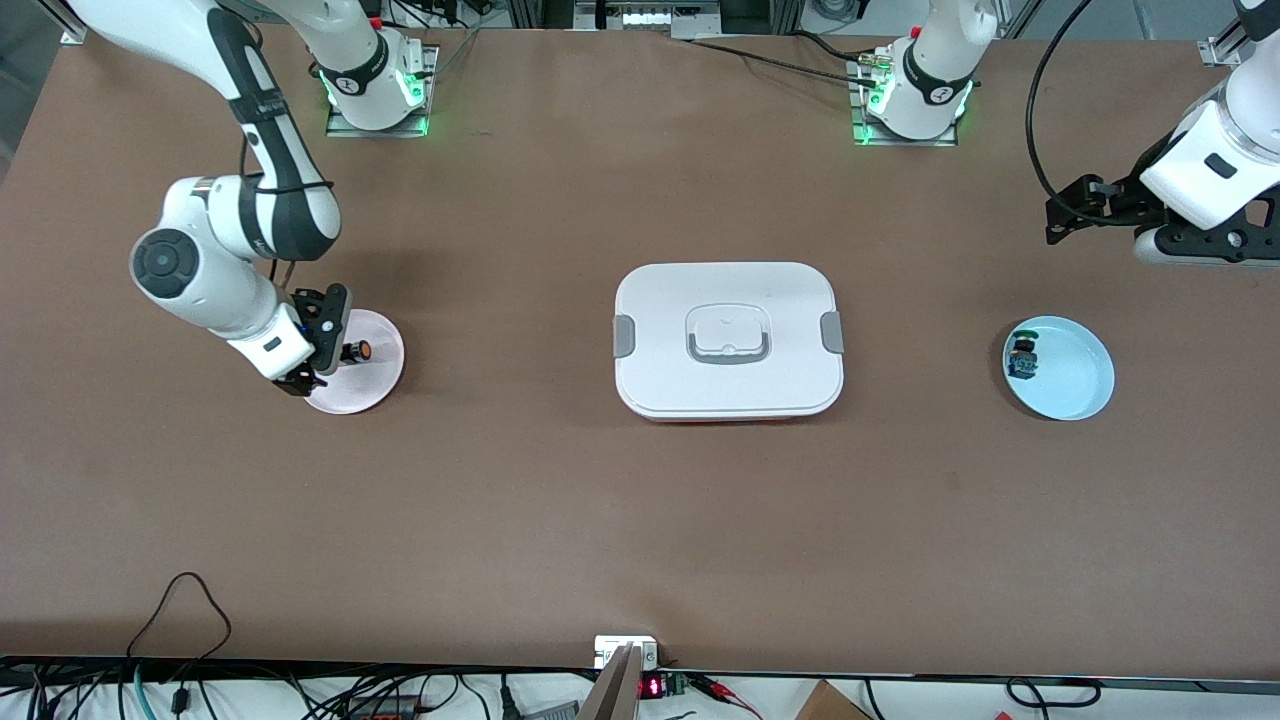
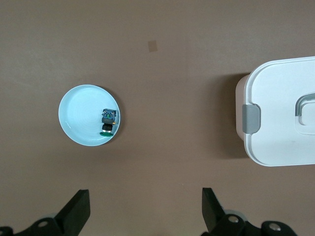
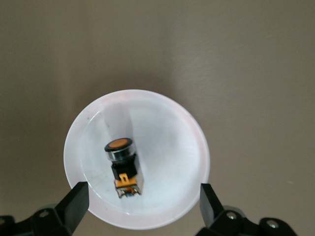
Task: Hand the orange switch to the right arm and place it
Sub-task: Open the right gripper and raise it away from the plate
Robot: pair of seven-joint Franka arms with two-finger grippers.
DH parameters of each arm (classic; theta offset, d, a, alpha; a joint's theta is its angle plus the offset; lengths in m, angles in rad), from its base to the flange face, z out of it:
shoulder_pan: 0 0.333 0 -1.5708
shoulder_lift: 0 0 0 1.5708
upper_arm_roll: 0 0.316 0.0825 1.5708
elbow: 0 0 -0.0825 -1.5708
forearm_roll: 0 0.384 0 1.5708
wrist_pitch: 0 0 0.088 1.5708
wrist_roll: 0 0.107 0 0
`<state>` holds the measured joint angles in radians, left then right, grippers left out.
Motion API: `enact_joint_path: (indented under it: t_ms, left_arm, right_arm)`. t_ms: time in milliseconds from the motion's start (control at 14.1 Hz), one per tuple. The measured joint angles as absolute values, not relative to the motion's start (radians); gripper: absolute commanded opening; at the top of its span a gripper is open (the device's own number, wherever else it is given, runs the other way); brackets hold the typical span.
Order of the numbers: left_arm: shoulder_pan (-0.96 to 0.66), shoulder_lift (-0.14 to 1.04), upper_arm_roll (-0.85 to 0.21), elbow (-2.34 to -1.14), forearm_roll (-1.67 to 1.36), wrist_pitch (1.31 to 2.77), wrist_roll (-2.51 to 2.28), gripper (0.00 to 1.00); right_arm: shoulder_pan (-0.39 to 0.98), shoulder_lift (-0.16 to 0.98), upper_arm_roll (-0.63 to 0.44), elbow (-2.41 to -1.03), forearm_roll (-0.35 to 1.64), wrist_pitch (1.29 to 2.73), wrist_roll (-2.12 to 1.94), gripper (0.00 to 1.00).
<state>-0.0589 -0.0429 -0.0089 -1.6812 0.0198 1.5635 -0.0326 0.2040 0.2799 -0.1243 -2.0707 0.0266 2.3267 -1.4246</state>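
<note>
The orange switch (image 1: 357,351) lies on its side on a pale pink plate (image 1: 378,382) toward the right arm's end of the table. In the right wrist view the switch (image 3: 123,164) shows an orange cap and black body on the plate (image 3: 192,147). My right gripper (image 1: 318,352) hangs just over this plate, open; its two fingers straddle the plate (image 3: 142,209) and do not touch the switch. My left gripper (image 1: 1105,212) is open and empty (image 2: 145,211), up over bare table near the left arm's end.
A light blue plate (image 1: 1080,385) holds a small black-and-blue part with a green top (image 1: 1023,357); both show in the left wrist view (image 2: 78,118) (image 2: 108,122). A white lidded box (image 1: 660,330) with a handle stands mid-table (image 2: 280,118).
</note>
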Motion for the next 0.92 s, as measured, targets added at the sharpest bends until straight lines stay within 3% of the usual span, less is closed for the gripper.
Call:
enact_joint_path:
  t_ms: [497, 923]
  left_arm:
    - [-0.059, -0.043, -0.009, -1.677, 0.020, 1.555, -0.033, 1.00]
    - [-0.060, -0.042, -0.010, -1.676, 0.020, 1.550, -0.033, 1.00]
  right_arm:
    - [0.204, 0.239, -0.124, -1.832, 0.114, 2.076, -1.285, 1.00]
    - [0.209, 0.209, -0.124, -1.750, 0.168, 1.961, -0.779, 1.00]
